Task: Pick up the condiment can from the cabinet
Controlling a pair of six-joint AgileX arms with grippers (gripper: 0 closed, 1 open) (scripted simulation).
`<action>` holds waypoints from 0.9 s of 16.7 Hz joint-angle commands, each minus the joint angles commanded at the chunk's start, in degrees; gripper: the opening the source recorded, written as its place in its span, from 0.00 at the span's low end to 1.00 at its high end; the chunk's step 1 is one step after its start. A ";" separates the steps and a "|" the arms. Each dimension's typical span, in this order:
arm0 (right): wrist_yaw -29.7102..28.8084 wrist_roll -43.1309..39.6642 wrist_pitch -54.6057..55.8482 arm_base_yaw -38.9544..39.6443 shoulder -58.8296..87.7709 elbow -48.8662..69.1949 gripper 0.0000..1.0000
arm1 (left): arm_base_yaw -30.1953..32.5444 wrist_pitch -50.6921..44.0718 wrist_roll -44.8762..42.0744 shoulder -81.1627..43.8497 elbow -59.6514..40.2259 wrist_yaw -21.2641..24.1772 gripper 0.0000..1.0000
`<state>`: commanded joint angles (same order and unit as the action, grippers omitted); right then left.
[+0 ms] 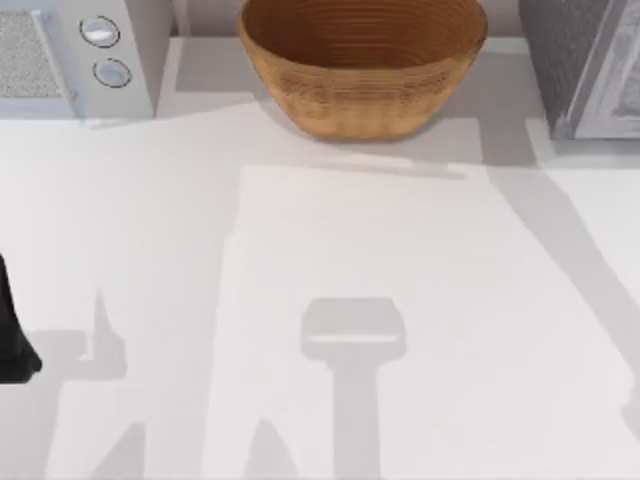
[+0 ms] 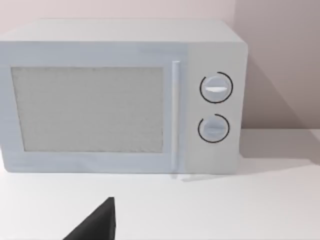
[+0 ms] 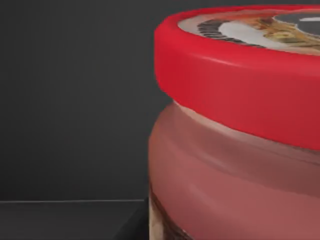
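Note:
The condiment can point(image 3: 235, 130) looms very close in the right wrist view. It has a red lid with a round dark-and-white emblem on top and a reddish label below. It stands on a dark shelf point(image 3: 65, 220) against a dark back wall, inside the cabinet point(image 1: 585, 65), which stands at the table's far right. My left arm point(image 1: 12, 335) is parked at the table's left edge, and a dark part of my left gripper point(image 2: 95, 225) juts in low in the left wrist view, far from the can.
A large wicker basket point(image 1: 362, 65) stands at the back middle of the white table point(image 1: 400, 300). A white microwave point(image 1: 80, 55) with two dials stands at the back left, its door shut point(image 2: 90, 110).

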<state>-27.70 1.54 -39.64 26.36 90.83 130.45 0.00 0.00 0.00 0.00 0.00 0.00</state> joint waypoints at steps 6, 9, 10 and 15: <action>-1.98 -0.03 -1.98 2.05 -3.60 -2.32 0.00 | 0.00 0.00 0.00 0.00 0.00 0.00 1.00; -1.44 0.12 -1.60 1.61 -4.14 -2.55 0.00 | 0.00 0.00 0.00 0.00 0.00 0.00 1.00; -0.65 0.21 -1.09 1.26 -5.21 -3.70 0.00 | 0.00 0.00 0.00 0.00 0.00 0.00 1.00; 7.16 0.79 3.92 -2.73 -16.20 -18.44 0.00 | 0.00 0.00 0.00 0.00 0.00 0.00 1.00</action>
<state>-20.54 2.33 -35.72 23.64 74.64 112.00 0.00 0.00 0.00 0.00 0.00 0.00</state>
